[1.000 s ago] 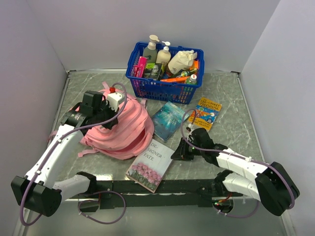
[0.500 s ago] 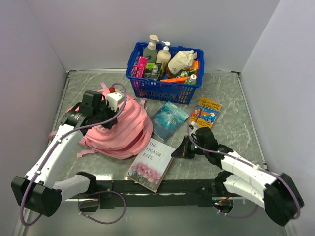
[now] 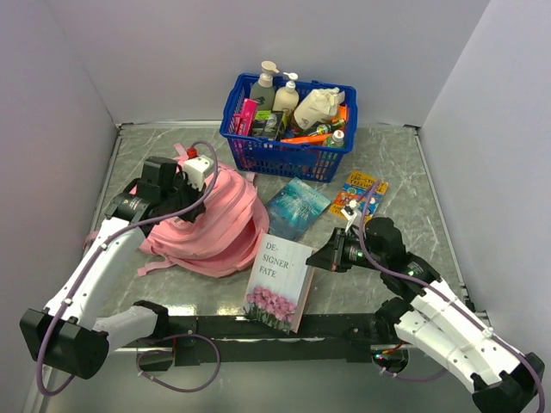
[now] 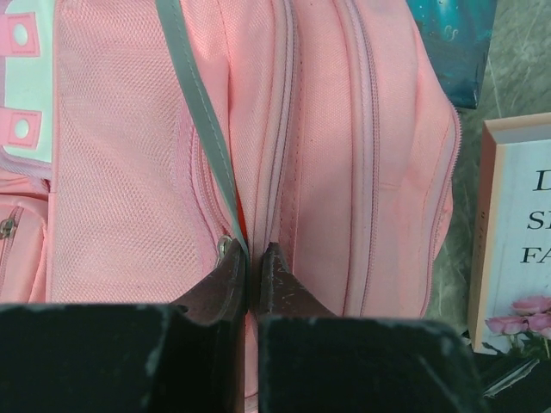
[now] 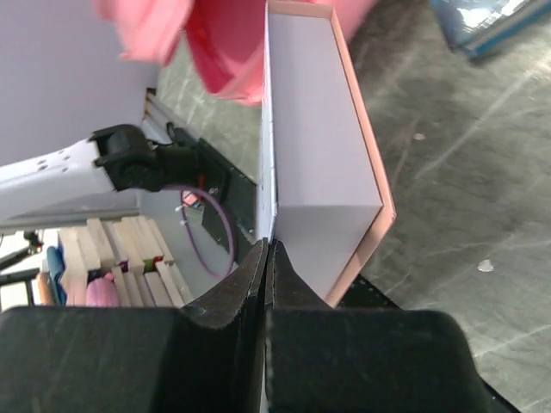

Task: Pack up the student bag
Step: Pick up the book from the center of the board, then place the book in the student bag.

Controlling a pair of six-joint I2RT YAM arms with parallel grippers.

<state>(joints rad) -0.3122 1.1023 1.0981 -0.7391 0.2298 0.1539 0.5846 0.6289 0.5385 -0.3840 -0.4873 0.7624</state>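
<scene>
The student bag [image 3: 225, 225], a soft pink backpack, lies on the left of the table. My left gripper [image 3: 191, 200] rests on top of it. In the left wrist view that gripper [image 4: 251, 256] is shut on a thin grey strap beside a zip seam of the bag [image 4: 129, 172]. A book with pink flowers on its cover [image 3: 280, 277] stands raised at the table's front, beside the bag. My right gripper [image 3: 320, 258] holds it from the right. In the right wrist view this gripper [image 5: 269, 249] is shut on the book's thin front cover, and the white page block [image 5: 318, 146] hangs open beside it.
A blue basket [image 3: 284, 148] of bottles and tubes stands at the back. A teal book [image 3: 297, 206] lies right of the bag, and an orange-yellow picture book [image 3: 362, 191] lies further right. A black rail [image 3: 258, 325] runs along the near edge.
My right gripper has closed on the flowered book's cover, then lifted and turned the book up from lying flat. The right arm has risen. The left gripper has stayed on the bag.
</scene>
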